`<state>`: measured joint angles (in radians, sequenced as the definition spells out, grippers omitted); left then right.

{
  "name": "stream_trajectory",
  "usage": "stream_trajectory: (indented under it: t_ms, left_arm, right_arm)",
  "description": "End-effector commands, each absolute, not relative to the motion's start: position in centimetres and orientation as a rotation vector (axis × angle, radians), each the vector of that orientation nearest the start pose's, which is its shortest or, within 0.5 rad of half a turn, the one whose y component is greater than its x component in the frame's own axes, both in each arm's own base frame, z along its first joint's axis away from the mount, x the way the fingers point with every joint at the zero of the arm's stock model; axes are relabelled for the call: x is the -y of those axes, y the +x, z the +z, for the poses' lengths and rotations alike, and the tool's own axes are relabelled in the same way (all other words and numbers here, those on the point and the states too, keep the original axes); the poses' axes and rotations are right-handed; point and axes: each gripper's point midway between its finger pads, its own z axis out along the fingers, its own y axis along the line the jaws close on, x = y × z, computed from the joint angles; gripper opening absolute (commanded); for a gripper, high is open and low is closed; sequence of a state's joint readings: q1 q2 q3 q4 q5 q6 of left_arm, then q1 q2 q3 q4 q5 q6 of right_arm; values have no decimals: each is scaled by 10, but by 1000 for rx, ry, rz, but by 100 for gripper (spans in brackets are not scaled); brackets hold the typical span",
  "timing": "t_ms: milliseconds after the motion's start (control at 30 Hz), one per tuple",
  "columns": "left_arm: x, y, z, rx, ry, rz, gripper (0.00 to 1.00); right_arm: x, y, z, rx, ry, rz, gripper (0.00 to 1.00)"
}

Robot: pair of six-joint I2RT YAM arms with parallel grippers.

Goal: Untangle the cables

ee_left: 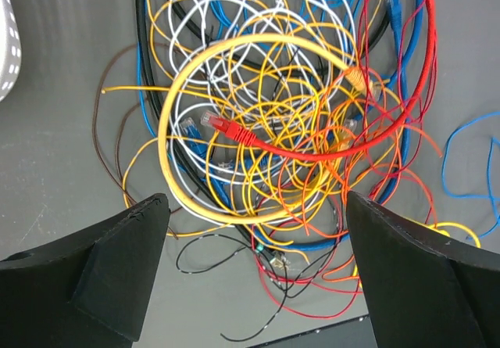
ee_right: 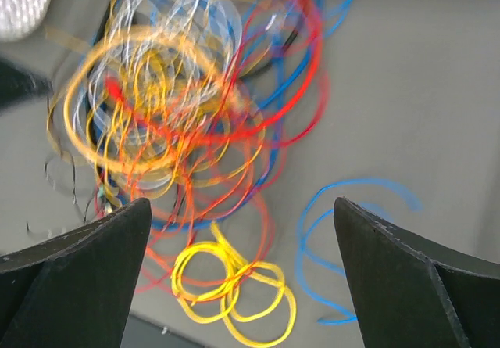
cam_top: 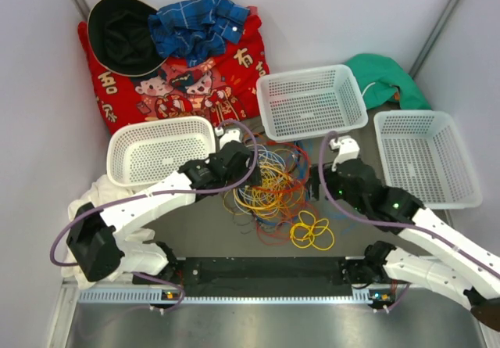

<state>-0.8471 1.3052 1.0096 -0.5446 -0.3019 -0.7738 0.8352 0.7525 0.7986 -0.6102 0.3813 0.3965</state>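
A tangled heap of cables in yellow, orange, red, blue, white and black lies mid-table between the two arms. It fills the left wrist view and shows blurred in the right wrist view. A yellow coil lies apart at the heap's near right, also in the right wrist view. A loose blue cable lies right of it. My left gripper is open and empty above the heap's left side. My right gripper is open and empty at the heap's right edge.
Three white perforated baskets stand around the heap: left, back middle, right. A red printed cloth with a black hat and blue plaid cloth lies back left. A green cloth lies back right. A black bar runs along the near edge.
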Motion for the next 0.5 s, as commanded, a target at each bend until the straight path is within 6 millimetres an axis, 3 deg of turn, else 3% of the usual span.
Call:
stream_trajectory:
  t_ms: [0, 167, 467]
  left_arm:
    - [253, 246, 146, -2396, 9, -468, 98]
    - [253, 241, 141, -2396, 25, -496, 98]
    - [250, 232, 126, -2434, -8, -509, 97]
  right_arm:
    - [-193, 188, 167, -2216, -327, 539, 97]
    - [-211, 162, 132, -2307, -418, 611, 90]
    - [-204, 135, 81, -2468, -424, 543, 83]
